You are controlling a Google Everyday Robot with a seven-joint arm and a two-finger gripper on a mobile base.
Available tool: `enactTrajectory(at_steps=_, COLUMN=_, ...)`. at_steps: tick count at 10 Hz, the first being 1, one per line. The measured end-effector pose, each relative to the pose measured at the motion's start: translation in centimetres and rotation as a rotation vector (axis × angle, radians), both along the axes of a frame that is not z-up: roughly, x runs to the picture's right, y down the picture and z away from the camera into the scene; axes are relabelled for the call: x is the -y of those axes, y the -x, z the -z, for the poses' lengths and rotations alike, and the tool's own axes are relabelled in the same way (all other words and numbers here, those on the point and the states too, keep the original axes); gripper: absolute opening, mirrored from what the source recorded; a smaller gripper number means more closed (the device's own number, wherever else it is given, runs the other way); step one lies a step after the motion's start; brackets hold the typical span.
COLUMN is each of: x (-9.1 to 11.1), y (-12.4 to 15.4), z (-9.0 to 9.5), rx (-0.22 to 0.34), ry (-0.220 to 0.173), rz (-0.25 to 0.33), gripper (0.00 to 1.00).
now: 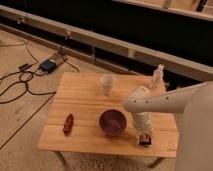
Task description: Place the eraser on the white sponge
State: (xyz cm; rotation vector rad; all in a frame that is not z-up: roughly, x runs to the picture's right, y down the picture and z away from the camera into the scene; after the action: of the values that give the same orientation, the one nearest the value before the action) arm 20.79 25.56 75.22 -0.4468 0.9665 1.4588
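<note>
Near the desk's (80,100) front right corner, the claw (145,138), grip unclear, should lower the eraser (145,140) flat, centred on the white sponge (141,144).

A purple bowl (112,122), translucent cup (107,83), dark-red object (68,123) and clear bottle (157,77) sit on the wooden table (80,102).

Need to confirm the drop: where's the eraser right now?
The eraser lies on the white sponge near the table's front right edge, directly under the gripper, right of the purple bowl.
</note>
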Motion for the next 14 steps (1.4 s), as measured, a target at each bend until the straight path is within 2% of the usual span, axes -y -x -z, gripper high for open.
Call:
enactTrajectory(at_steps=1, x=0.1, y=0.2, z=-0.1, rx=0.001, ry=0.002, rz=0.0, gripper=0.72)
enactTrajectory(at_steps=2, x=0.1, y=0.3, z=-0.2, rx=0.001, ry=0.003, rz=0.001, gripper=0.78)
enactTrajectory(at_steps=3, x=0.2, y=0.5, z=-0.2, rx=0.002, ry=0.004, rz=0.004, gripper=0.8)
enactTrajectory(at_steps=8, x=0.7, y=0.0, z=0.4, rx=-0.012, ry=0.009, rz=0.03, gripper=0.8)
enactTrajectory(at_steps=11, x=2.8, y=-0.2, z=1.2, rx=-0.023, ry=-0.028, rz=0.064, gripper=0.8)
enactTrajectory(at_steps=14, x=2.9, y=-0.2, z=1.2, rx=-0.023, ry=-0.029, rz=0.065, gripper=0.8)
